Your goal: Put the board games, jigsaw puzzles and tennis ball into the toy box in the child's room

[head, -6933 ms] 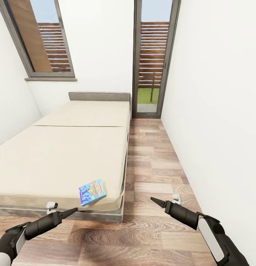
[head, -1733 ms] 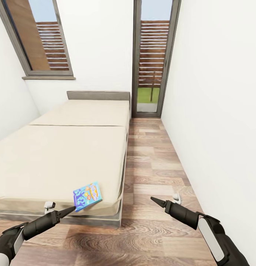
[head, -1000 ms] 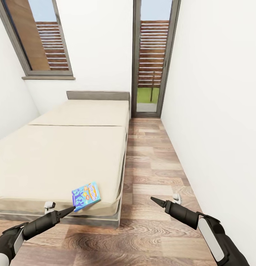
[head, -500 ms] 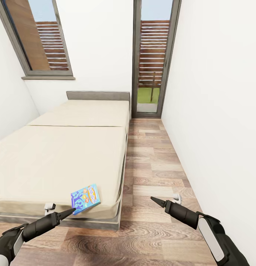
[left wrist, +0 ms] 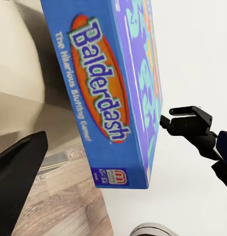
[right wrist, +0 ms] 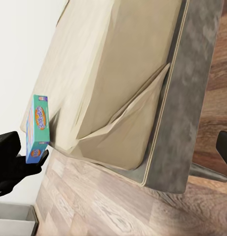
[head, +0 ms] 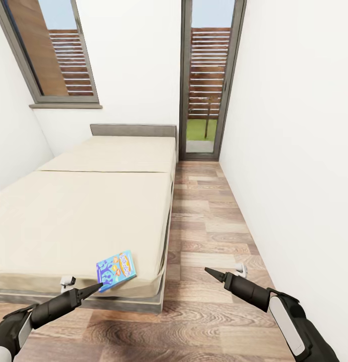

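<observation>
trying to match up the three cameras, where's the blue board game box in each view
Head view: the blue board game lies near the foot corner of the bed, just beyond the left gripper.
Left wrist view: the box looms close, its "Balderdash" side facing the camera.
Right wrist view: the box is small, at the mattress edge.
Shared landmark: the cream mattress under the box, seen in all three.

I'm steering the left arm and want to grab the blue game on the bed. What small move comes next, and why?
Probably ease the left gripper forward and up over the blue board game. Its tip sits just short of the box, which lies flat near the bed corner, not yet between the fingers.
</observation>
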Robot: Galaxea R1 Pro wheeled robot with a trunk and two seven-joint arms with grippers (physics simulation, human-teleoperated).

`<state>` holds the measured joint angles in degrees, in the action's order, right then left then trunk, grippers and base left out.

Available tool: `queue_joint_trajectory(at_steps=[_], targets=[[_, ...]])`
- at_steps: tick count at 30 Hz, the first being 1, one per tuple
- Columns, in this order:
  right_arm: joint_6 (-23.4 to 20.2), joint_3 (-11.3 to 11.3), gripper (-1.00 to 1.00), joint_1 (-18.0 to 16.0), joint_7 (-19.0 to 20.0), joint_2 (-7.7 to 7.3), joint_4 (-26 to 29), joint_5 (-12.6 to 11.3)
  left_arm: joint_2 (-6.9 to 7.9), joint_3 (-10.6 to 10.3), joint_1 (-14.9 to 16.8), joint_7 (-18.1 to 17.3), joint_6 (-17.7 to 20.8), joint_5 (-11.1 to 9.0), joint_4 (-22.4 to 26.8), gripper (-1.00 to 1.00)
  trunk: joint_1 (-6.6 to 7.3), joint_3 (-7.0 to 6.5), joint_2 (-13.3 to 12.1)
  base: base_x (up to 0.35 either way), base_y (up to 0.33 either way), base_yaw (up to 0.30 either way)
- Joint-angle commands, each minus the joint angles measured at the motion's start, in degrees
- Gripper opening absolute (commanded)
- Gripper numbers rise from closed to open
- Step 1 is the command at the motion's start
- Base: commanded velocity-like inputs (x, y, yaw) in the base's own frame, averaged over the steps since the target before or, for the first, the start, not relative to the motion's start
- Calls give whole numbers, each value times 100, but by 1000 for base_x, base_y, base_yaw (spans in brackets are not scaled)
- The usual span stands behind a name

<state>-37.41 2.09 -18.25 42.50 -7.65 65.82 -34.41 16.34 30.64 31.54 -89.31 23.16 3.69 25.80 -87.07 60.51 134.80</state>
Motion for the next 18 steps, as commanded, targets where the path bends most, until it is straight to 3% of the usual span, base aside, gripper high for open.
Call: queue_joint_trajectory(at_steps=[1, 18], targets=[[-38, 4, 100, -3, 4, 0, 0, -27, -8, 65, 46, -7, -22, -9, 4, 100, 1, 4, 2, 0, -80, 0], [-38, 8, 100, -3, 4, 0, 1, -27, -8, 65, 46, -7, -22, -9, 4, 100, 1, 4, 2, 0, -41, 0]])
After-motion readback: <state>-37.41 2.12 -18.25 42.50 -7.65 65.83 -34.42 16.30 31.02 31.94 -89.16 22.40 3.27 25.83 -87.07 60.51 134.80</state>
